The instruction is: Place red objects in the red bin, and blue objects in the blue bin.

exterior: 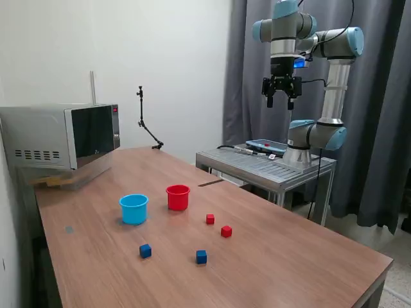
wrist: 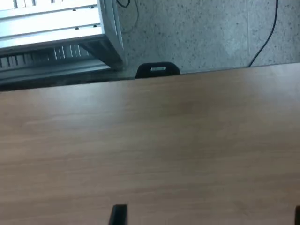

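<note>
Two small red cubes point(exterior: 210, 219) point(exterior: 226, 231) and two dark blue cubes point(exterior: 146, 251) point(exterior: 201, 256) lie on the wooden table point(exterior: 289, 250). The red cup point(exterior: 178, 197) and the light blue cup point(exterior: 133, 208) stand side by side behind them, upright. My gripper point(exterior: 281, 98) hangs high above the table's far edge, open and empty, far from all the cubes. In the wrist view bare tabletop point(wrist: 150, 140) and two dark fingertips point(wrist: 118, 215) show; no cube or cup is in that view.
A microwave point(exterior: 64, 138) stands at the back on the exterior view's left. A metal stand point(exterior: 266, 168) bearing the arm's base sits behind the table. A thin black clamp arm point(exterior: 146, 125) rises at the far edge. Grey curtains hang behind.
</note>
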{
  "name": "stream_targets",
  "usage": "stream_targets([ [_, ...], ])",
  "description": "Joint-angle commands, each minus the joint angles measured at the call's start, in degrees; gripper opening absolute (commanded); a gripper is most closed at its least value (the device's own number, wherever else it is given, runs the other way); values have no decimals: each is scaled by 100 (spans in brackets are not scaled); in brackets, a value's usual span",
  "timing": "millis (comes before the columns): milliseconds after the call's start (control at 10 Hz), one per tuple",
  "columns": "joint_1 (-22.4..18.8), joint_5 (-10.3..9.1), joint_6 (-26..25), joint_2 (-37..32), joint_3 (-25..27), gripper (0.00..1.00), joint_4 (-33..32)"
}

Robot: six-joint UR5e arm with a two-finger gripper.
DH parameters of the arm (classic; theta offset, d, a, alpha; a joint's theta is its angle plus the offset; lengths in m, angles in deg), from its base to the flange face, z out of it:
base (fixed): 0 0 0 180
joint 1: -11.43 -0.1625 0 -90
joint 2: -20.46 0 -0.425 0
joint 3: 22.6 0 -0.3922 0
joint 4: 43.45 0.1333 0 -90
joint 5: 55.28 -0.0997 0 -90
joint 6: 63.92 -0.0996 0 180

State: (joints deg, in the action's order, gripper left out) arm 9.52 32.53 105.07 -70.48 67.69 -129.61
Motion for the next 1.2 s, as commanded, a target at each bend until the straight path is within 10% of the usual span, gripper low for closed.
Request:
stream_targets([
  [0,24,26,37,-3,24,100,-32],
  [1100,419,281,697,725,-599,100,-648],
])
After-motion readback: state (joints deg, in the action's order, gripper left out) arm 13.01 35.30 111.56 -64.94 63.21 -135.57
